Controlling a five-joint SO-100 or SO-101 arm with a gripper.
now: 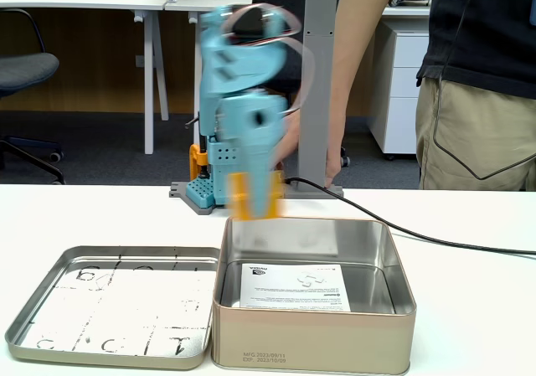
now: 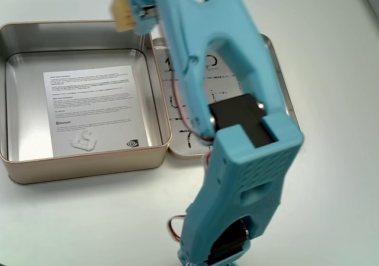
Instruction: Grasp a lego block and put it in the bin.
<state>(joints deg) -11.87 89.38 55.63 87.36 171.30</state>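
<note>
My gripper (image 1: 254, 207) is motion-blurred and hangs just over the back rim of the bin (image 1: 311, 342), a deep silver tin with a white printed sheet on its floor. A yellow-orange lego block (image 1: 249, 193) shows as a smear between the jaws, held off the table. In the other fixed view the gripper (image 2: 127, 12) is at the top edge, above the bin (image 2: 89, 162) at its far right corner, with the lego block (image 2: 122, 10) as a pale yellow blur in it. My light blue arm (image 2: 237, 159) crosses the picture.
A shallow metal lid-tray (image 1: 109, 309) lies beside the bin, partly under the arm in the other fixed view (image 2: 164, 58). A black cable (image 1: 419, 235) runs across the white table. A person (image 1: 477, 100) stands behind it, one hand near my base (image 1: 201, 193).
</note>
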